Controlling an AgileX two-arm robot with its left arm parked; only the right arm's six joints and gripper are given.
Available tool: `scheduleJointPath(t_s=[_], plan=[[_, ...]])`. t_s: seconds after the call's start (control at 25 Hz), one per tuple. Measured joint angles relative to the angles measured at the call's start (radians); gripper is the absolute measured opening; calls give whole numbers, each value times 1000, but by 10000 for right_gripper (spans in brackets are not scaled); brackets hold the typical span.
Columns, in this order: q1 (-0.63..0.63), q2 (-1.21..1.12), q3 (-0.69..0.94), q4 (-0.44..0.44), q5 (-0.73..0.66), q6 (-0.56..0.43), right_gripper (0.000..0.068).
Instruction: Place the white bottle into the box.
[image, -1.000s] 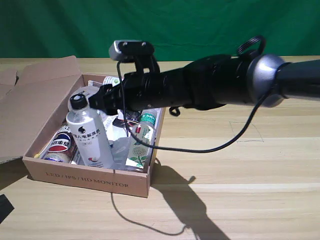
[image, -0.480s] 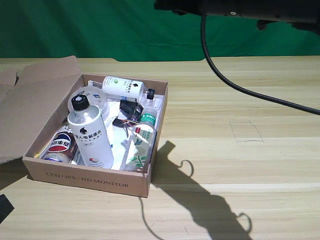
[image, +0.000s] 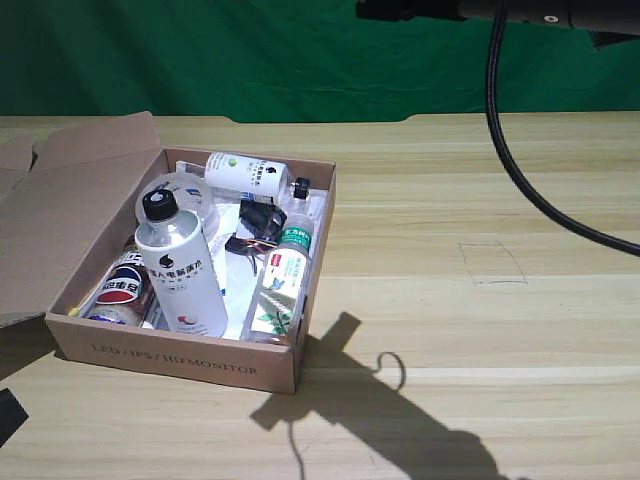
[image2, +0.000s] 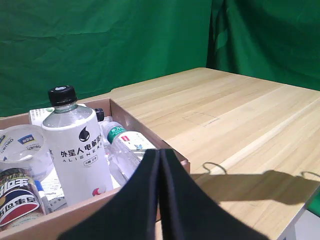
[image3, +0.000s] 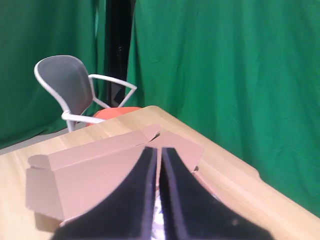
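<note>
The white bottle (image: 180, 270) with its black cap stands upright inside the brown cardboard box (image: 170, 360), near the front wall at the exterior view's left. The left wrist view shows the same bottle (image2: 75, 150) behind the box's near wall (image2: 40, 222). My right arm (image: 450, 8) is high up, at the top edge of the exterior view, well clear of the box. In the right wrist view my gripper (image3: 157, 152) is shut with nothing in it, and the box's flaps (image3: 100, 175) lie far below it.
Also in the box: a smaller white bottle (image: 245, 172) lying at the back, a slim green-capped bottle (image: 283, 275), a blue-red can (image: 122, 285) and a clear tape roll (image: 185, 190). A black cable (image: 520, 170) hangs from my arm. A chair (image3: 70, 85) stands beyond the table.
My right arm has risen from just over the box to the top of the exterior view and shifted right. The white bottle stays standing in the box.
</note>
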Motion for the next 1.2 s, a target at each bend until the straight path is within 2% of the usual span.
scheduleJointPath(t_s=[0.2,0.4,0.52,0.68,0.88,1.08,1.2], plan=[[0,-3,1,-13,-205,-12,3],[-24,-83,34,-24,-392,-105,3],[-127,-192,114,5,-392,-123,3],[-305,-362,301,15,-357,-124,3],[-450,-596,543,16,-380,-126,3],[-547,-837,789,39,-392,-126,3],[-551,-941,919,77,-392,-126,3]])
